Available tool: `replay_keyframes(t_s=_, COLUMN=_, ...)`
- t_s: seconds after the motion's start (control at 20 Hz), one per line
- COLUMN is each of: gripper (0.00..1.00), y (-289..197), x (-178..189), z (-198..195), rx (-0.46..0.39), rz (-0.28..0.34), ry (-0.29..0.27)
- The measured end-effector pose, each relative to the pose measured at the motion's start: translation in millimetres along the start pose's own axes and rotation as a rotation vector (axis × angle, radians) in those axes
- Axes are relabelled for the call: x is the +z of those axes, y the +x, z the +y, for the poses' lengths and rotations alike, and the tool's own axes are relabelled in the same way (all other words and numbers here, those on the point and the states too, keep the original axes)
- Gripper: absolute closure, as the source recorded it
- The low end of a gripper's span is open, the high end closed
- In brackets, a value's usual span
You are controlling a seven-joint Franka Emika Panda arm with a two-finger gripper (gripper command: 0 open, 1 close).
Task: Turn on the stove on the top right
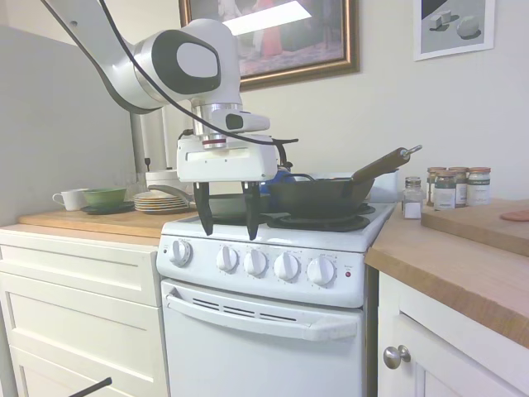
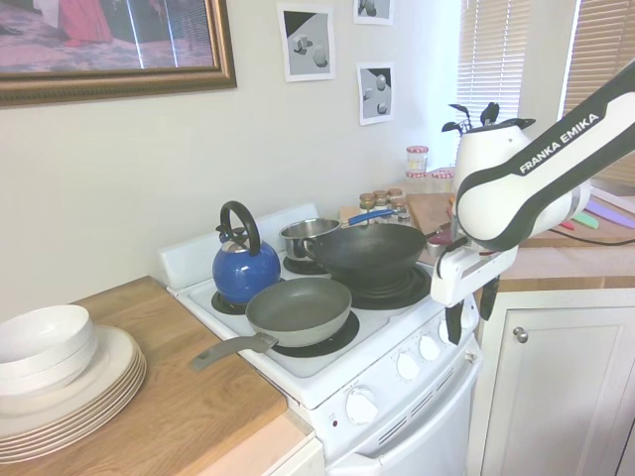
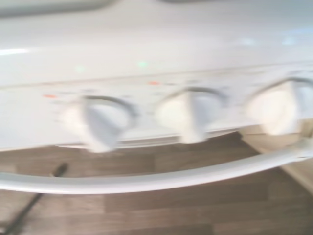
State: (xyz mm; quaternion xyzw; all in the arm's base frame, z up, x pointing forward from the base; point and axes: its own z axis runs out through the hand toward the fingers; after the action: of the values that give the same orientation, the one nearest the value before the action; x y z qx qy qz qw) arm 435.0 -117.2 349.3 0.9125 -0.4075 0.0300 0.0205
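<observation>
**Jaws open and empty, hanging over the knob row**

Open wide and holding nothing: your gripper [image 1: 227,222] points straight down in front of the stove [image 1: 264,322], its two dark fingers [image 1: 203,211] spread apart just above the front panel. From the first exterior view the tips sit to either side of the second knob [image 1: 227,259], not touching it.

The stove stands between white cabinets [image 1: 78,314] on one side and a wooden counter [image 1: 463,265] on the other. Below the panel you see the oven-door handle [image 1: 264,316] running the full width.

On the burners: a black wok [image 2: 369,253] with a long handle, a grey frying pan [image 2: 298,309] in front, a blue kettle [image 2: 245,266] behind that, and a small steel pot [image 2: 310,236] at the back.

A stack of plates [image 2: 74,392] with a white bowl [image 2: 45,342] on top sits on the wooden top beside the stove. Spice jars [image 1: 453,187] stand on the other counter against the wall.

All five knobs line up along the panel, with a small red light [image 1: 348,274] at the end past the last knob [image 1: 321,270].

Your wrist view is blurred; it shows three knobs [image 3: 188,115] and the handle under them, and you probably can't read any markings from it.
</observation>
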Motion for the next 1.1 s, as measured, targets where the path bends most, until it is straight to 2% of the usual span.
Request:
replay_keyframes(t_s=0.15, gripper=0.0, y=19.3, x=2.5, z=12.6, rx=-0.014, rz=0.007, ry=-0.016)
replay_keyframes(t_s=0.2, gripper=1.0, y=25.0, x=3.6, z=15.7, rx=-0.016, rz=0.008, ry=-0.021)
replay_keyframes(t_s=0.45, gripper=1.0, y=39.1, x=10.5, z=19.4, rx=-0.024, rz=0.008, ry=-0.041)
replay_keyframes(t_s=1.1, gripper=1.0, y=40.6, x=18.5, z=19.5, rx=-0.024, rz=-0.003, ry=-0.049)
